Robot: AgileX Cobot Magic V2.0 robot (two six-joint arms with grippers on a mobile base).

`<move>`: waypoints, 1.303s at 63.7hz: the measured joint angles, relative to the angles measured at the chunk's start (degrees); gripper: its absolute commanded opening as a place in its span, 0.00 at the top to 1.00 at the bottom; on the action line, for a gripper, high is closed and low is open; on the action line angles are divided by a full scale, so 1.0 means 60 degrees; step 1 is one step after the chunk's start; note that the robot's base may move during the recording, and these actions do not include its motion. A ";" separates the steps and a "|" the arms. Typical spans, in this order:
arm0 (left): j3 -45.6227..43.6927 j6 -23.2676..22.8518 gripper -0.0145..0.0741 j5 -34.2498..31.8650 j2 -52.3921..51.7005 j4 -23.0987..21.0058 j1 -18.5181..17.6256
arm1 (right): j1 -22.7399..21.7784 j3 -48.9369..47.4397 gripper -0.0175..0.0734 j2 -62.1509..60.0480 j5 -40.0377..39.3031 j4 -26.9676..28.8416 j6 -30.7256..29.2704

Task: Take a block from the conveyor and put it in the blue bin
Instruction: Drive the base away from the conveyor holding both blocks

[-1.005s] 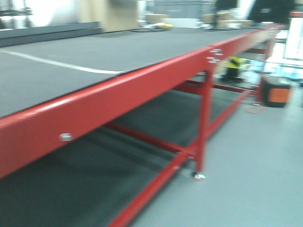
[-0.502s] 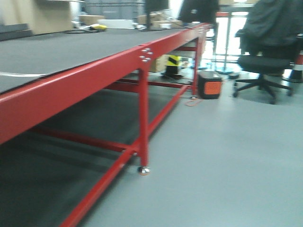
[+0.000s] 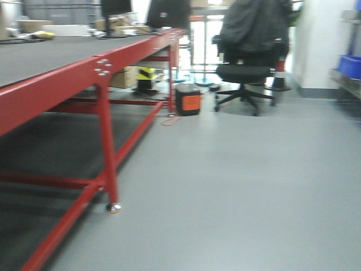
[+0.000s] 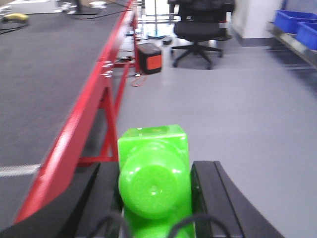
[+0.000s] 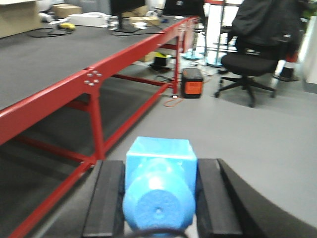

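Observation:
The blue block (image 5: 159, 191) sits between the black fingers of my right gripper (image 5: 158, 166), which is shut on it, knob towards the camera. My left gripper (image 4: 154, 171) is shut on a bright green block (image 4: 154, 148) of the same shape. The conveyor (image 3: 56, 83), a dark grey belt in a red bolted frame, runs along the left in all views, also seen in the right wrist view (image 5: 59, 94) and beside my left gripper (image 4: 74, 124). A blue bin (image 3: 350, 65) stands on a shelf at the far right; two blue bins (image 4: 292, 19) show in the left wrist view.
A black office chair (image 3: 245, 70) draped with a jacket stands ahead on the grey floor. An orange-and-black box (image 3: 188, 100) sits by the conveyor's far leg. A red conveyor leg with a caster (image 3: 113, 206) is near on the left. A yellow object (image 4: 15, 17) lies on the belt.
The front view has swung to the right: the conveyor has slid towards the left edge, and the chair, open floor and blue bin have come into view.

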 measured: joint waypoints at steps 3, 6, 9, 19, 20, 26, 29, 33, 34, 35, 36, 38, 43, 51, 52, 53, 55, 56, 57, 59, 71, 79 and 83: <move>0.0000 0.0000 0.96 0.0000 0.0000 0.0000 0.0000 | 0.0000 0.0000 0.98 0.0000 0.0000 0.0000 0.0000; 0.0000 0.0000 0.96 0.0000 0.0000 0.0000 0.0000 | 0.0000 0.0000 0.98 0.0000 0.0000 0.0000 0.0000; 0.0000 0.0000 0.96 0.0000 0.0000 0.0000 0.0000 | 0.0000 0.0000 0.98 0.0000 0.0000 0.0000 0.0000; 0.0000 0.0000 0.96 0.0000 0.0000 0.0000 0.0000 | 0.0000 0.0000 0.98 0.0000 0.0000 0.0000 0.0000; 0.0000 0.0000 0.96 0.0000 0.0000 0.0000 0.0000 | 0.0000 0.0000 0.98 0.0000 0.0000 0.0000 0.0000; 0.0000 0.0000 0.96 0.0000 0.0000 0.0000 0.0000 | 0.0000 0.0000 0.98 0.0000 0.0000 0.0000 0.0000; 0.0000 0.0000 0.96 0.0000 0.0000 0.0000 0.0000 | 0.0000 0.0000 0.98 0.0000 0.0000 0.0000 0.0000; 0.0000 0.0000 0.96 0.0000 0.0000 0.0000 0.0000 | 0.0000 0.0000 0.98 0.0000 0.0000 0.0000 0.0000; 0.0000 0.0000 0.96 0.0000 0.0000 0.0000 0.0000 | 0.0000 0.0000 0.98 0.0000 0.0000 0.0000 0.0000; 0.0000 0.0000 0.96 0.0000 0.0000 0.0000 0.0000 | 0.0000 0.0000 0.98 0.0000 0.0000 0.0000 0.0000; 0.0000 0.0000 0.96 0.0000 0.0000 0.0000 0.0000 | 0.0000 0.0000 0.98 0.0000 0.0000 0.0000 0.0000; 0.0000 0.0000 0.96 0.0000 0.0000 0.0000 0.0000 | 0.0000 0.0000 0.98 0.0000 0.0000 0.0000 0.0000; 0.0000 0.0000 0.96 0.0000 0.0000 0.0000 0.0000 | 0.0000 0.0000 0.98 0.0000 0.0000 0.0000 0.0000; 0.0000 0.0000 0.96 0.0000 0.0000 0.0000 0.0000 | 0.0000 0.0000 0.98 0.0000 0.0000 0.0000 0.0000; 0.0000 0.0000 0.96 0.0000 0.0000 0.0000 0.0000 | 0.0000 0.0000 0.98 0.0000 0.0000 0.0000 0.0000; 0.0000 0.0000 0.96 0.0000 0.0000 0.0000 0.0000 | 0.0000 0.0000 0.98 0.0000 0.0000 0.0000 0.0000; 0.0000 0.0000 0.96 0.0000 0.0000 0.0000 0.0000 | 0.0000 0.0000 0.98 0.0000 0.0000 0.0000 0.0000; 0.0000 0.0000 0.96 0.0000 0.0000 0.0000 0.0000 | 0.0000 0.0000 0.98 0.0000 0.0000 0.0000 0.0000; 0.0000 0.0000 0.96 0.0000 0.0000 0.0000 0.0000 | 0.0000 0.0000 0.98 -0.0015 0.0000 0.0000 0.0000; 0.0000 0.0000 0.96 0.0000 0.0000 0.0000 0.0000 | 0.0000 0.0000 0.98 -0.0015 0.0000 0.0000 0.0000; 0.0000 0.0000 0.96 0.0000 0.0000 0.0000 0.0000 | 0.0000 0.0000 0.98 -0.0015 0.0000 0.0000 0.0000; 0.0000 0.0000 0.96 0.0000 0.0000 0.0000 0.0000 | 0.0000 0.0000 0.98 -0.0015 0.0000 0.0000 0.0000; 0.0000 0.0000 0.96 0.0000 0.0000 0.0000 0.0000 | 0.0000 0.0000 0.98 -0.0015 0.0000 0.0000 0.0000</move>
